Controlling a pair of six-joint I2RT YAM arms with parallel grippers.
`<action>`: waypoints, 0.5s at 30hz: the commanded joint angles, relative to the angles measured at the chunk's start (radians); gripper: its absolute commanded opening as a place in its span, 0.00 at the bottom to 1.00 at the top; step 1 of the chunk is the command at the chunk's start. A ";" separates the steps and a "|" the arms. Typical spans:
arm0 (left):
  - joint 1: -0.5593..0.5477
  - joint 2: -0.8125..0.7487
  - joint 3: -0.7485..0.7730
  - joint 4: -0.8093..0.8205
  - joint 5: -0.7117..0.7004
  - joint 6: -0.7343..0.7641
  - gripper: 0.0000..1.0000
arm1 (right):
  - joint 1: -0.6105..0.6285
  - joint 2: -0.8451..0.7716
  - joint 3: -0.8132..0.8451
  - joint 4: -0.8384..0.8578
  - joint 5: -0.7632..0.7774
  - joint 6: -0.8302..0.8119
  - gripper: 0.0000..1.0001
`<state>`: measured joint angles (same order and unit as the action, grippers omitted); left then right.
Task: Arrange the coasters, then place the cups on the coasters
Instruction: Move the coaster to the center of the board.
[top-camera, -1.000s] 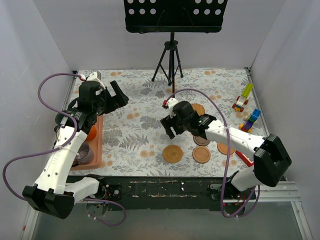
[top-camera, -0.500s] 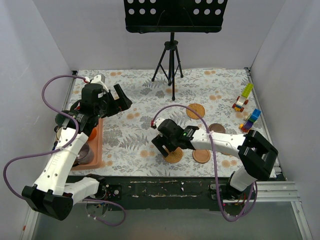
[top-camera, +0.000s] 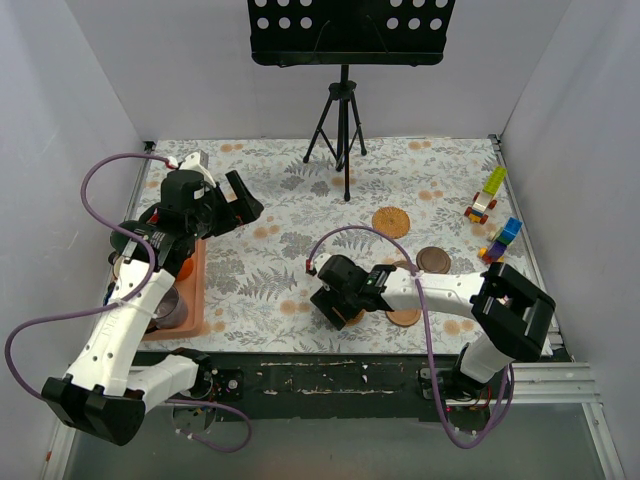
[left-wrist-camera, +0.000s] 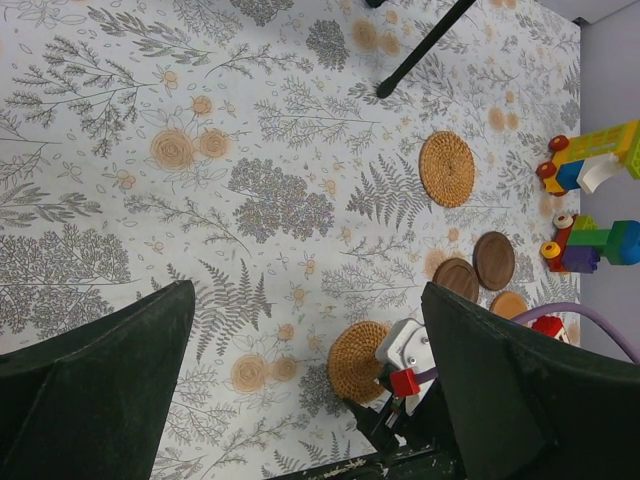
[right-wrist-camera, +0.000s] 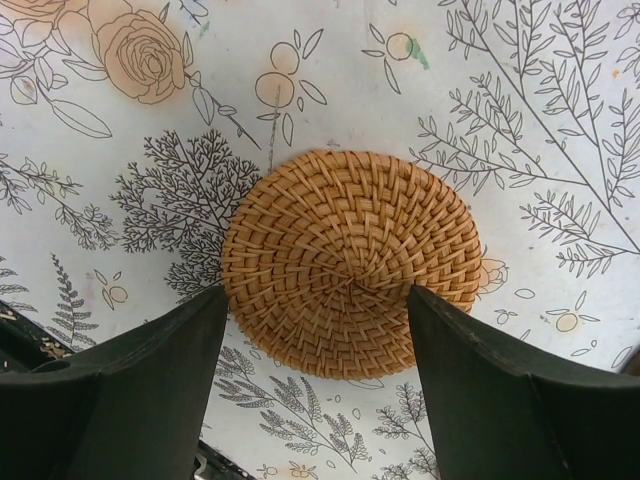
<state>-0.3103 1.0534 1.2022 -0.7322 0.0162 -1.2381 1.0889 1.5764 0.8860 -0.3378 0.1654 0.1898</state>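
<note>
I judge the task barely begun: the cups sit in the tray, the coasters lie loose well right of it, my right gripper spread astride one rattan coaster, my left gripper spread wide and empty beside the tray.

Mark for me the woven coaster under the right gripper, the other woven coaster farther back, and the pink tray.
Near woven coaster (right-wrist-camera: 350, 265): right wrist view, centre of the weave.
Far woven coaster (top-camera: 391, 221): top view, centre of the disc.
Pink tray (top-camera: 199, 290): top view, its right rim.
</note>
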 joint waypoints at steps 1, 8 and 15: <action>-0.009 -0.004 -0.001 0.014 0.025 -0.004 0.98 | 0.009 0.007 -0.022 0.037 0.006 0.026 0.80; -0.010 -0.009 -0.004 0.007 0.015 -0.003 0.98 | 0.016 0.065 -0.005 0.040 0.029 0.011 0.81; -0.009 -0.009 0.002 0.001 -0.002 0.005 0.98 | 0.008 0.109 0.016 -0.020 0.180 0.072 0.82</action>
<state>-0.3164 1.0569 1.2018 -0.7322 0.0254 -1.2385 1.1114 1.6211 0.9146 -0.3401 0.2543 0.2146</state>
